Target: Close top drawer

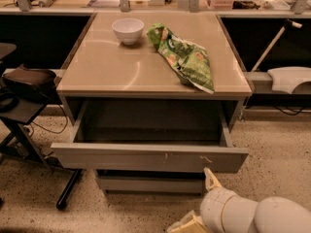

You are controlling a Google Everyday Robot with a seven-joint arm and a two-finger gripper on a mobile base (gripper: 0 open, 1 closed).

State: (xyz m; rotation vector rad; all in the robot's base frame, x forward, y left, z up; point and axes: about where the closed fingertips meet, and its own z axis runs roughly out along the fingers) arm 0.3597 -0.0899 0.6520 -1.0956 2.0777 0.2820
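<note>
The top drawer (146, 157) is a wide grey metal drawer pulled far out from under the beige table top (121, 72). Its flat front panel has small white scuffs right of centre. The drawer's inside looks dark and bare. My gripper (197, 203) is low at the bottom right, in front of and just below the drawer's front panel. One cream fingertip (211, 178) points up close to the panel's lower edge; the other finger (187, 224) is at the bottom edge of the view. The jaws stand wide apart and hold nothing.
A white bowl (128, 30) and a green chip bag (187, 57) lie on the table. A lower grey drawer front (146, 183) sits under the open one. A black chair (24, 89) stands at the left. A white object (289, 79) is at the right.
</note>
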